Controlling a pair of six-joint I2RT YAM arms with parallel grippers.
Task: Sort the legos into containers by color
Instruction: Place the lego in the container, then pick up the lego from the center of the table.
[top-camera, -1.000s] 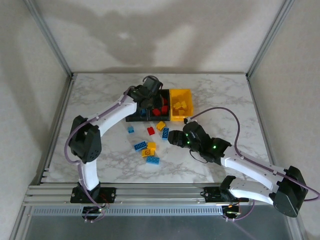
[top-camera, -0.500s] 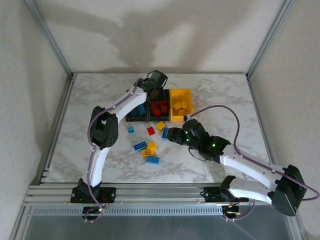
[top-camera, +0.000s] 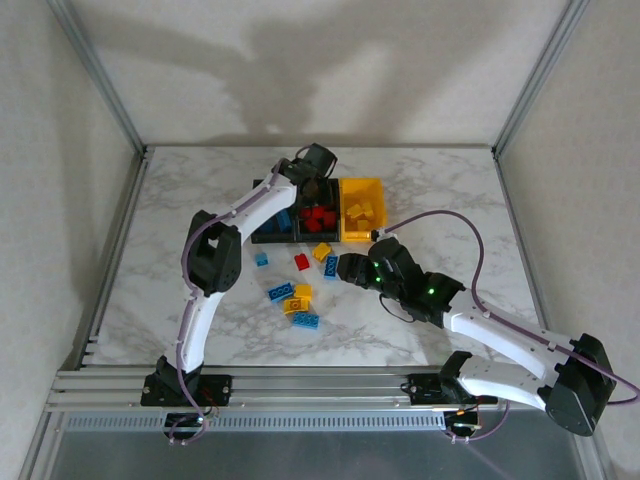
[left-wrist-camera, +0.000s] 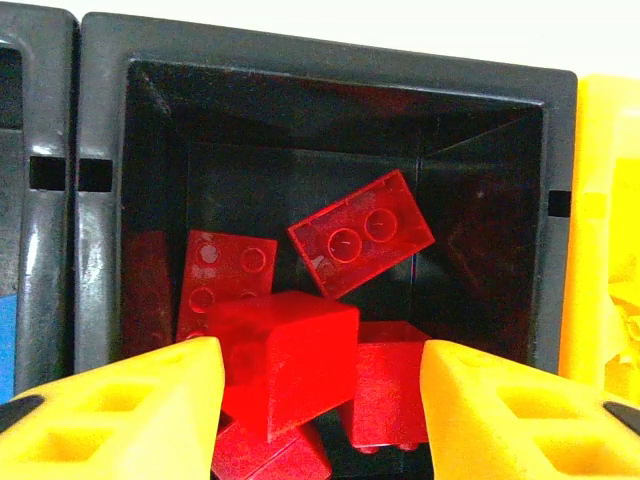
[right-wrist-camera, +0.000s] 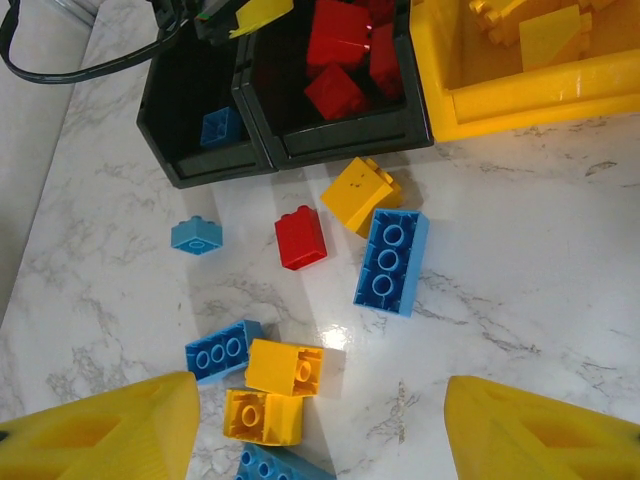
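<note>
**Red legos (left-wrist-camera: 362, 232) sitting in the middle black bin (left-wrist-camera: 100, 200)**

They are lying below the left gripper (left-wrist-camera: 315, 362), its jaws standing wide and empty. Loose legos (right-wrist-camera: 391, 260) are lying on the marble table (right-wrist-camera: 520, 290) beneath the right gripper (right-wrist-camera: 320, 400), likewise spread wide.

A white counter (top-camera: 200, 195) with grey marble veining sits inside an aluminium frame. A grooved rail (top-camera: 320, 385) runs along its near edge, and slanted posts (top-camera: 93, 70) rise from its back corners. The pale back wall (top-camera: 400, 60) carries soft shadows.
</note>
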